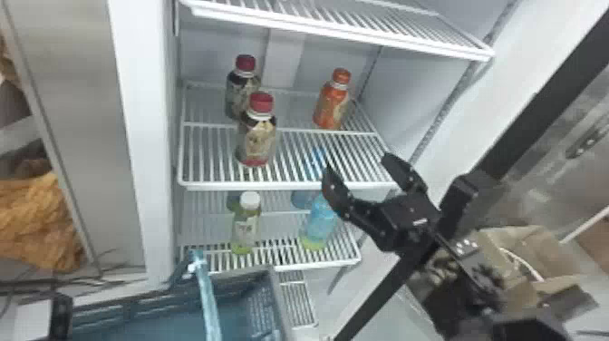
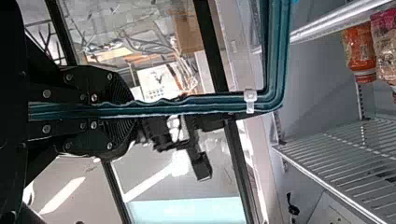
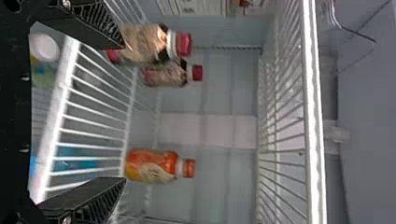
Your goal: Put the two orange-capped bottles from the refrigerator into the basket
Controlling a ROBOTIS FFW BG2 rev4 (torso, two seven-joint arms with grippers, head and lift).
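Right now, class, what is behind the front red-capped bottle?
Another red-capped bottle; part of its lower right side cannot be seen, covered by the front bottle.

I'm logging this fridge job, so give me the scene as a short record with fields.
orange-capped bottle: one seen, upright, right side of a wire shelf
red-capped bottles: two, same shelf, left side
shelf below: white-capped bottle, blue bottle
right gripper: open, empty, by the shelves
left gripper: closed on basket handle
basket: low in front, partly in view
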